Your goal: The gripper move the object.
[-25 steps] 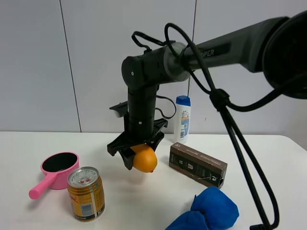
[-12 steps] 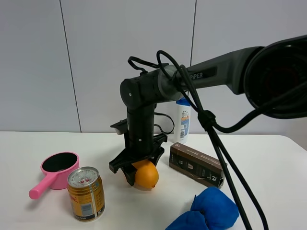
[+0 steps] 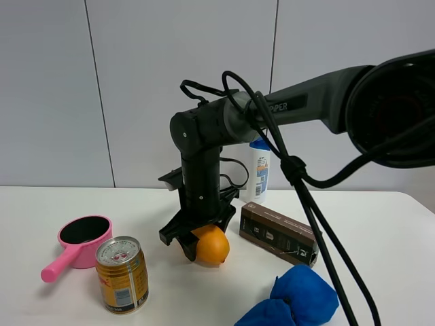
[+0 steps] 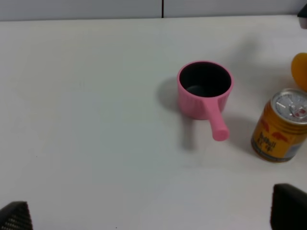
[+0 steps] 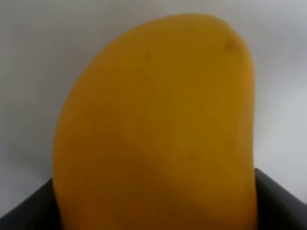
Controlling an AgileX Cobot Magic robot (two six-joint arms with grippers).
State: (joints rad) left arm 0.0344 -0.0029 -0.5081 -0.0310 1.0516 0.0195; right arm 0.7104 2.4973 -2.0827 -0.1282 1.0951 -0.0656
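Observation:
The orange-yellow mango sits low at the white table, between the downward prongs of my right gripper, which is shut on it. In the right wrist view the mango fills the picture, with black fingers at the lower corners. Its edge also shows in the left wrist view. I cannot tell whether the fruit touches the table. My left gripper is open and empty over bare table; it is out of the high view.
A gold drink can stands front left of the mango, with a pink saucepan further left. A dark box lies right of it, a white bottle behind, a blue cloth lump at the front right.
My right gripper has come down towards the table with the mango in it and shifted slightly right. The other objects have not moved.

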